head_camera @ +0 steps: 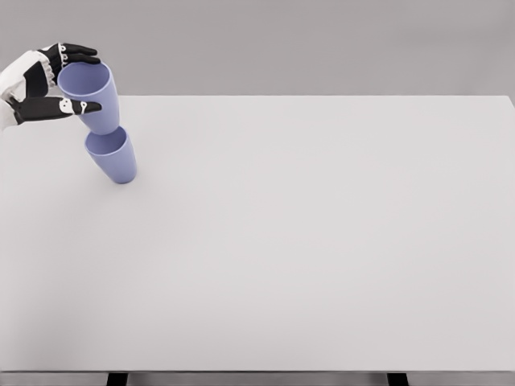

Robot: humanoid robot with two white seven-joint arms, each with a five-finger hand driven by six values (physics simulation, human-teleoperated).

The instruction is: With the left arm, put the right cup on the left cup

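Note:
Two lavender-blue cups stand stacked at the far left of the white table [306, 241]. The lower cup [113, 158] rests on the table, leaning slightly. The upper cup [95, 108] sits with its base at the lower cup's rim, tilted a little to the left. My left hand [96, 82] comes in from the upper left edge and is shut on the upper cup near its rim, with the thumb [80, 106] on the near side and the fingers [78, 53] on the far side. The right arm does not show.
The table's far edge runs just behind the cups, with a grey wall beyond. Its right edge lies at the picture's right and its front edge along the bottom, where dark table legs [117, 379] show.

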